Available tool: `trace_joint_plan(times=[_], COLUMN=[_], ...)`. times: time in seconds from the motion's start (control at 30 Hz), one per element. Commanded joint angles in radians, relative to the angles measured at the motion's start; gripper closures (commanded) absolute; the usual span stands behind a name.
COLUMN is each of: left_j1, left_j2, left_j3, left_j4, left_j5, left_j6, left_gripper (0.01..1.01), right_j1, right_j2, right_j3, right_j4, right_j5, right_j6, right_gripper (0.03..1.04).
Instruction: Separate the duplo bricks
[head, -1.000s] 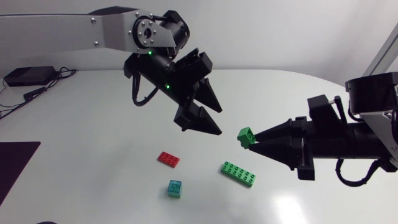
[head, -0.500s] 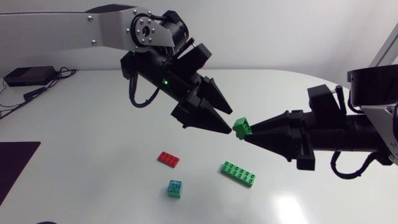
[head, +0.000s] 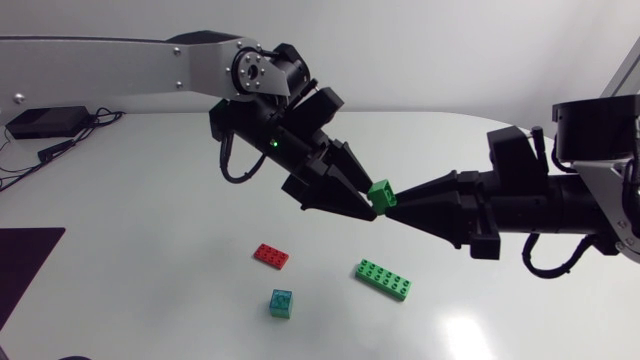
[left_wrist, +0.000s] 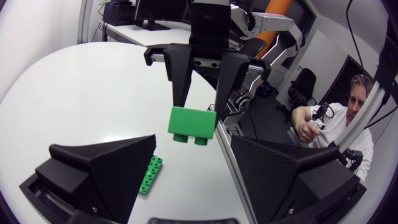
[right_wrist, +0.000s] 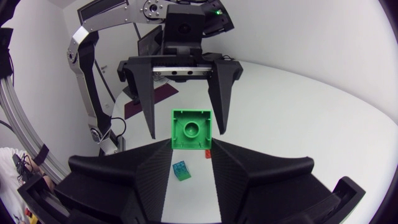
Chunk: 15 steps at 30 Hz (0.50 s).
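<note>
My right gripper (head: 398, 206) is shut on a small green brick (head: 381, 194), held in the air above the middle of the table. In the right wrist view the brick (right_wrist: 191, 129) sits between my own fingertips, hollow underside toward the camera. My left gripper (head: 371, 203) is open, and its fingers (right_wrist: 147, 99) stand on either side of the brick without touching it. From the left wrist view the brick (left_wrist: 193, 124) hangs ahead of my open fingers. On the table lie a red brick (head: 272, 256), a long green brick (head: 384, 279) and a teal brick (head: 282, 303).
A black box with cables (head: 45, 122) sits at the back left of the white table (head: 150, 230). A dark mat (head: 25, 270) lies at the left edge. The three loose bricks lie below and in front of the two grippers.
My left gripper has swung right and down to meet the green brick, its fingers narrowing a little. My right gripper has carried the brick up and to the left.
</note>
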Motion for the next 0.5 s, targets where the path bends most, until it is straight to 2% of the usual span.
trace_joint_plan(times=[0.0, 0.13, 0.33, 0.47], left_j1=[0.004, 0.004, 0.002, 0.001], left_j2=[0.025, 0.032, 0.033, 0.036], left_j3=[0.047, 0.057, 0.064, 0.061], left_j4=[-0.014, -0.014, -0.014, -0.014], left_j5=[0.029, 0.034, 0.052, 0.057], left_j6=[-0.02, -0.023, -0.026, -0.024], left_gripper=[0.303, 0.397, 0.441, 0.564], right_j1=[0.013, 0.02, 0.022, 0.022], right_j2=[0.015, 0.017, 0.021, 0.021], right_j3=[0.03, 0.024, 0.019, 0.016], right_j4=[0.012, 0.021, 0.024, 0.029], right_j5=[-0.018, -0.018, -0.021, -0.021], right_j6=[0.03, 0.031, 0.031, 0.031], right_gripper=[0.82, 0.82, 0.82, 0.82])
